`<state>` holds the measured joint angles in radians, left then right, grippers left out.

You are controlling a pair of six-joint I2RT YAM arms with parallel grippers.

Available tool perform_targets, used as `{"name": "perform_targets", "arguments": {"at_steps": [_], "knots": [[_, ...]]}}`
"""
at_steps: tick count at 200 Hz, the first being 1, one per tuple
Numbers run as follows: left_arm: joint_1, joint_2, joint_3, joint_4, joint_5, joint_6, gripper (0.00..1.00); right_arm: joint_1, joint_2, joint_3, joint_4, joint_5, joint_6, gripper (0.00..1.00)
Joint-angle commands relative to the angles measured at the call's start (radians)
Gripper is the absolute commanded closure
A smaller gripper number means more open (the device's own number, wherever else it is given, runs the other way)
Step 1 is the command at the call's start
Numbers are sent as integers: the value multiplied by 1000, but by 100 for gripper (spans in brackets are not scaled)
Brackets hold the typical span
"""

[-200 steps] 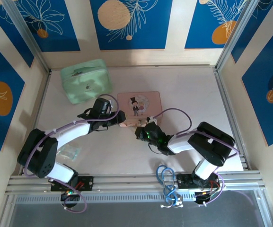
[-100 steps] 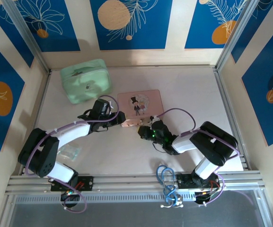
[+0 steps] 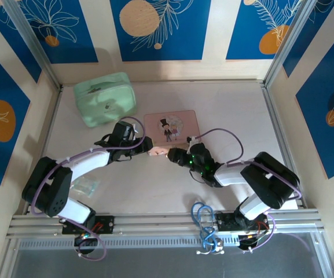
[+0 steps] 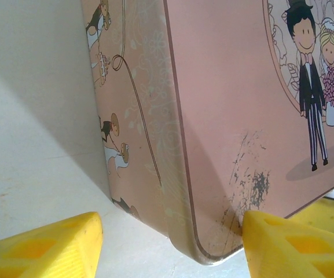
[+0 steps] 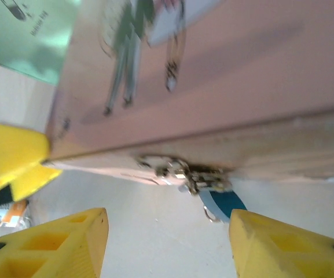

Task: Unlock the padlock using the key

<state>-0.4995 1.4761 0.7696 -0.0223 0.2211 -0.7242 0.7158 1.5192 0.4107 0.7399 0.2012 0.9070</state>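
Top view: my left claw (image 3: 143, 143) and right claw (image 3: 170, 155) meet at pink tin's (image 3: 172, 123) near edge. Left wrist: jaws wide astride tin corner. Right wrist: jaws wide, empty; padlock (image 5: 221, 202) hangs at tin's edge ahead. Brace tin first.

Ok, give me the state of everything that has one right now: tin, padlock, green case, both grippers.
pink tin: lid down.
padlock: hanging at the tin's front clasp; too blurred to tell locked or unlocked.
mint-green case: closed.
left gripper: open, fingers straddling the tin's corner.
right gripper: open, empty, facing the padlock.
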Motion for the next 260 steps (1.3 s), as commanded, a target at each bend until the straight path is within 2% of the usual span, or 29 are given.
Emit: {"name": "perform_targets", "arguments": {"at_steps": [1, 36, 73, 119, 156, 179, 187, 198, 250, 260], "knots": [[16, 17, 10, -41, 9, 23, 36, -17, -46, -27, -24, -5, -45, 43], [16, 11, 17, -53, 3, 22, 37, -19, -4, -54, 15, 10, -37, 44], [16, 17, 25, -65, -3, 28, 38, 4, 86, 42, -48, -1, -97, 46], [16, 15, 22, -73, -11, 33, 38, 58, 176, 138, -98, 123, -87, 48], [16, 21, 24, -70, -6, 28, 39, 101, 219, 198, -155, 188, -84, 54], [16, 20, 22, -65, -5, 27, 39, 104, 217, 185, -161, 202, -58, 64], [16, 20, 22, -65, -5, 28, 39, 108, 210, 179, -164, 205, -52, 73], [16, 22, 22, -65, -9, 29, 39, 115, 202, 175, -181, 213, -48, 80], [16, 32, 16, -56, -14, 25, 40, 114, 181, 163, -194, 220, -39, 100], [16, 29, 14, -59, -19, 27, 40, 118, 172, 161, -197, 218, -37, 100]]}}
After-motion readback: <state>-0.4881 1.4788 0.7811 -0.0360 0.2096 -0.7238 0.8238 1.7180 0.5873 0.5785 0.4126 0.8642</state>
